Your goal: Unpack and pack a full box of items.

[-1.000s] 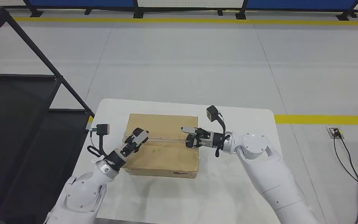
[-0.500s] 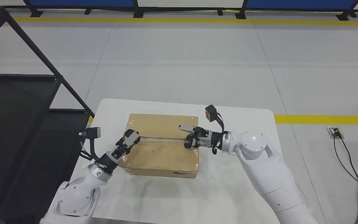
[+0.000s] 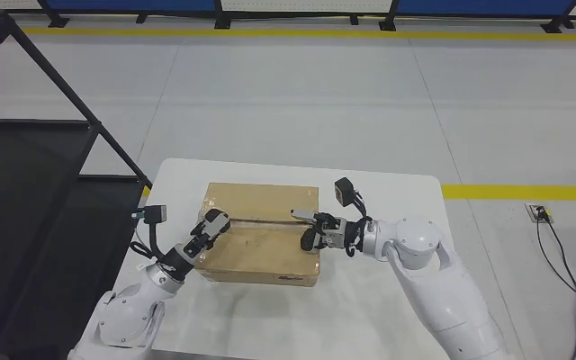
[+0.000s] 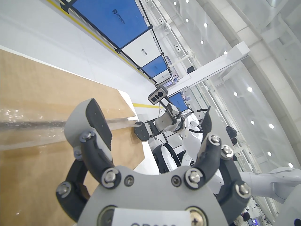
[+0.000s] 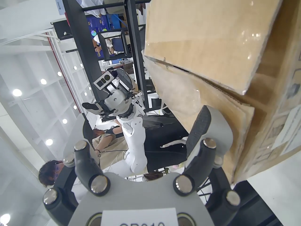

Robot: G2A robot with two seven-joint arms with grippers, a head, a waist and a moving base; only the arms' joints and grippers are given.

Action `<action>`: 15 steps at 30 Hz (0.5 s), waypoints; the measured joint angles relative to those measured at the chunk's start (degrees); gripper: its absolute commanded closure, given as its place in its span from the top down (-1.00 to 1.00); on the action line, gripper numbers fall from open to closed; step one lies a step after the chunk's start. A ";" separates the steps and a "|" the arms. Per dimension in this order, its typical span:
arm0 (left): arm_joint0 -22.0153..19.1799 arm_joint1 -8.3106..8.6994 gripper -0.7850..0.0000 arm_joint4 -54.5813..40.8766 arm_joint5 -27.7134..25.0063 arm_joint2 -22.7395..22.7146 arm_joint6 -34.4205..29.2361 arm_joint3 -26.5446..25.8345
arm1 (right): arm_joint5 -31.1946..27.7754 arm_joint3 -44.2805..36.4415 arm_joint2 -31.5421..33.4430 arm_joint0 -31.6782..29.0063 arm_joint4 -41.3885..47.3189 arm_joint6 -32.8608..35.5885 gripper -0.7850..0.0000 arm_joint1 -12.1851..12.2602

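Observation:
A closed brown cardboard box (image 3: pixel 261 202) with a clear-taped middle seam lies in the centre of the white table (image 3: pixel 387 193). My left gripper (image 3: pixel 210 227) is open at the box's left end, over the seam. In the left wrist view the left gripper (image 4: pixel 150 123) stands wide apart above the box (image 4: pixel 35 88), one finger close to the tape. My right gripper (image 3: pixel 306 227) is open at the box's right end. In the right wrist view the right gripper (image 5: pixel 143 130) has one finger beside the box (image 5: pixel 200 36), whose flap edge sits slightly raised at that end.
A black frame rack (image 3: pixel 54 180) stands off the table's left side. The table has bare surface to the right of the box and along its near edge. Yellow floor lines run behind the table and to its right.
The left gripper drew back left from the box top, then edged in again. The right arm shifted toward the near side, its gripper moving slightly along the box's right end.

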 measured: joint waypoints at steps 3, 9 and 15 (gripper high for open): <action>-0.08 0.01 1.00 0.02 0.00 0.12 0.07 0.12 | -0.30 1.45 -0.92 1.06 0.77 0.43 1.00 -0.18; -0.27 -0.02 1.00 0.09 -0.08 0.46 0.44 0.90 | -1.25 6.64 -3.57 4.46 3.02 0.23 1.00 -1.02; -0.05 0.04 1.00 0.04 -0.20 0.24 0.70 0.99 | -3.11 9.45 -4.66 6.43 3.97 0.52 1.00 -1.37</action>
